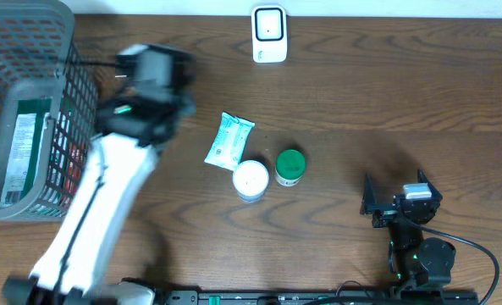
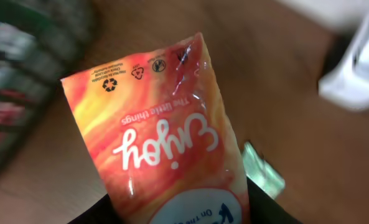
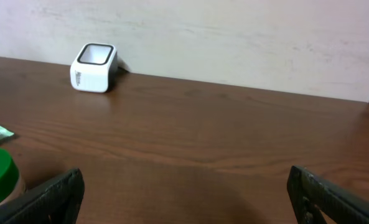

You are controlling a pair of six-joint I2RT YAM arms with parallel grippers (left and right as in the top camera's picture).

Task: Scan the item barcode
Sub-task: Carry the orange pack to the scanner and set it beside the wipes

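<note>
1. Orange glossy plastic-film pouch, flat and rectangular, with a crimped end seal and white script lettering. This is the item to scan. It is held above the brown wood-grain table near its far left corner, beside the grey plastic lattice basket.
2. Left gripper: the jaws are closed on the pouch's lower part. The film wrinkles and reflects light, so it probably flexes in the grip.
3. Small white rounded-box scanner with a dark window: it stands at the middle of the table's far edge, well apart from the pouch.
4. Progress, as judged: the pick-up is done. No barcode shows on the visible face. Carrying the pouch to the scanner and presenting its code remain.
5. Right gripper: the jaws are spread wide and hold nothing. It is raised above the right side of the table, about midway front to back.
6. Mid-table, just beside one another: a pale green soft film packet, a white round lidded tub and a small green-capped jar.
</note>
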